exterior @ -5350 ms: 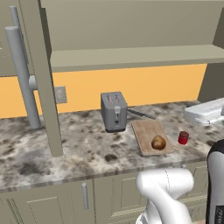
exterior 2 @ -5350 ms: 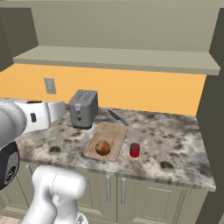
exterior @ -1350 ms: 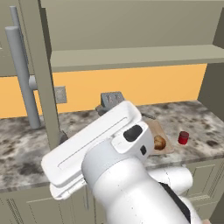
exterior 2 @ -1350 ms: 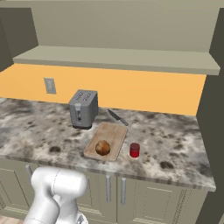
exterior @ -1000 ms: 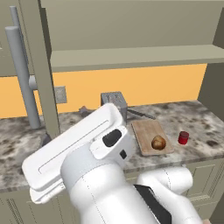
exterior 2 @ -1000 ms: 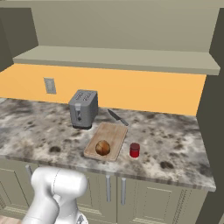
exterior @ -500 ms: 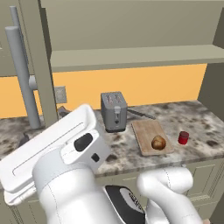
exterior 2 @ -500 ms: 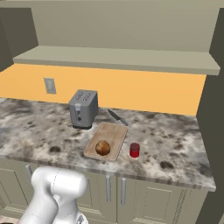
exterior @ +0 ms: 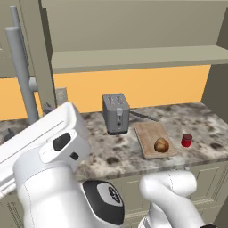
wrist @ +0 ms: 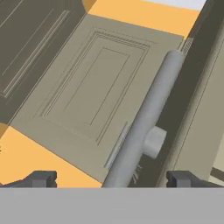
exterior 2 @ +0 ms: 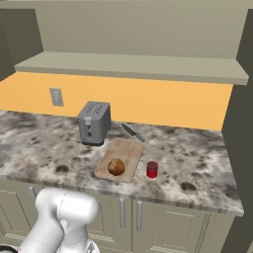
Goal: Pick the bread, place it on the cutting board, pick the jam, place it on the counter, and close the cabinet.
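Dark fingertips (wrist: 43,178) stand wide apart at the bottom of your hand view, and the gripper (wrist: 111,179) holds nothing; the grey bar handle (wrist: 146,123) of the cabinet (wrist: 87,83) runs up between them, whether touching you cannot tell. Your arm (exterior: 42,147) reaches out to the left, toward the open door. The bread (exterior 2: 116,166) lies on the cutting board (exterior 2: 123,153), the jam (exterior 2: 152,169) just beside it on the counter (exterior 2: 197,163).
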### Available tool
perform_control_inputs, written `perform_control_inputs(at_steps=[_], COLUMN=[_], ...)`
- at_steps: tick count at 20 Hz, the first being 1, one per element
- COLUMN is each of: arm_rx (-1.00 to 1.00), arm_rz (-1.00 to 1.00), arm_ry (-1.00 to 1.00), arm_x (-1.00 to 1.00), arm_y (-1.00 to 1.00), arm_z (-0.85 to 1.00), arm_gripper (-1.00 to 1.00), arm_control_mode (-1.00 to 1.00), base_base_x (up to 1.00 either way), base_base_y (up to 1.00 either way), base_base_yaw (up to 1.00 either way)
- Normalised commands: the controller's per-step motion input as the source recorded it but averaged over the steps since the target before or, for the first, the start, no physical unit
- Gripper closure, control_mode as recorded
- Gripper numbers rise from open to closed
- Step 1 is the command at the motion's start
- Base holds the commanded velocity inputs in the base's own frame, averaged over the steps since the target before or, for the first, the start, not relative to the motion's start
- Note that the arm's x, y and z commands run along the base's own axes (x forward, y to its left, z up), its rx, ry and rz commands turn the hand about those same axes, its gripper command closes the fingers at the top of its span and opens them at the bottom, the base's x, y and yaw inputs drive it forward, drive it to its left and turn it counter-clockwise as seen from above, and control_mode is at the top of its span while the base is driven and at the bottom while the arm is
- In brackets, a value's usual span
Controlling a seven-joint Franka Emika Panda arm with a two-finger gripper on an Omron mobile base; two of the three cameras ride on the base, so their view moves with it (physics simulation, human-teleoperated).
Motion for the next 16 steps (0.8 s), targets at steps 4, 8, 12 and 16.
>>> perform_control_inputs(at_steps=[4,8,12,16], arm_rx=[0.00,0.00,0.00,0.02], arm_rz=[-0.01,-0.03,-0.14,-0.20], arm_ry=[-0.07,-0.06,-0.08,-0.08], arm_x=[0.31,0.25,0.06,0.20], arm_y=[0.16,0.07,-0.02,-0.15], arm_z=[-0.02,-0.03,0.00,0.00], arm_gripper=[-1.00,-1.00,-1.00,-1.00], arm_control_mode=[-1.00,-1.00,-1.00,-1.00], base_base_x=[0.00,0.00,0.00,0.00], base_base_y=[0.00,0.00,0.00,0.00], base_base_yaw=[0.00,0.00,0.00,0.00])
